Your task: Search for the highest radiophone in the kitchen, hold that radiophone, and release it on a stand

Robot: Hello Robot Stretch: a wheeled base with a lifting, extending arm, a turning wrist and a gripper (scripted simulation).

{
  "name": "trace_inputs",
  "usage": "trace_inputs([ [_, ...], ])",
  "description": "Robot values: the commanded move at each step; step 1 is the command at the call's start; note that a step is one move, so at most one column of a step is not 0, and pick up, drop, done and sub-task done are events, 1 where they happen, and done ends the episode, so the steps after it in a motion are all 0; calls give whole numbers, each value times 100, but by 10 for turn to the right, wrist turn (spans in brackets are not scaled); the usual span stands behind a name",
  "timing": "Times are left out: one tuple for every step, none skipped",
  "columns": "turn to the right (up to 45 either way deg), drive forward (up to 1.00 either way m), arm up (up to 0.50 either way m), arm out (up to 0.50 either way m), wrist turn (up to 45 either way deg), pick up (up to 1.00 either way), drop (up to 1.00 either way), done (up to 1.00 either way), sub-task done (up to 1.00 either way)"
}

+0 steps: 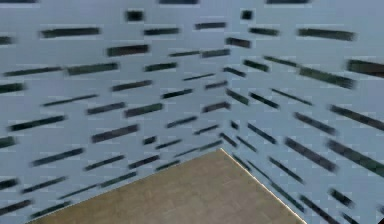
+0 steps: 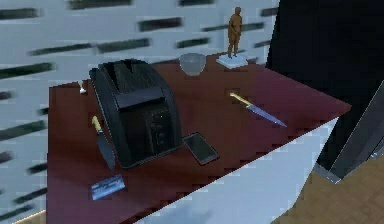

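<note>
A corner where 2 pale blue walls [image 1: 110,90] flecked with dark dashes meet, with bare brown floor [image 1: 170,198] below, is what the forward view takes in. In the arm side view, a dark red counter [image 2: 290,95] with a white front carries a black toaster [image 2: 135,110] with 2 slots. The radiophone [image 2: 201,148], a flat dark slab, lies on the counter just beside the toaster's near corner. Farther back stand a clear glass bowl [image 2: 192,65] and a bronze statuette [image 2: 234,35] of a standing figure on a white base. A yellow-handled knife [image 2: 258,109] lies toward the arm side view's right, and a small blue card [image 2: 107,186] lies near the front edge. The gripper's state cannot be told.
</note>
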Motion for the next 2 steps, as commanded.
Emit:
trace_inputs([
  [0,0,38,0,0,0,0,0,0],
  [0,0,0,16,0,0,0,0,0],
])
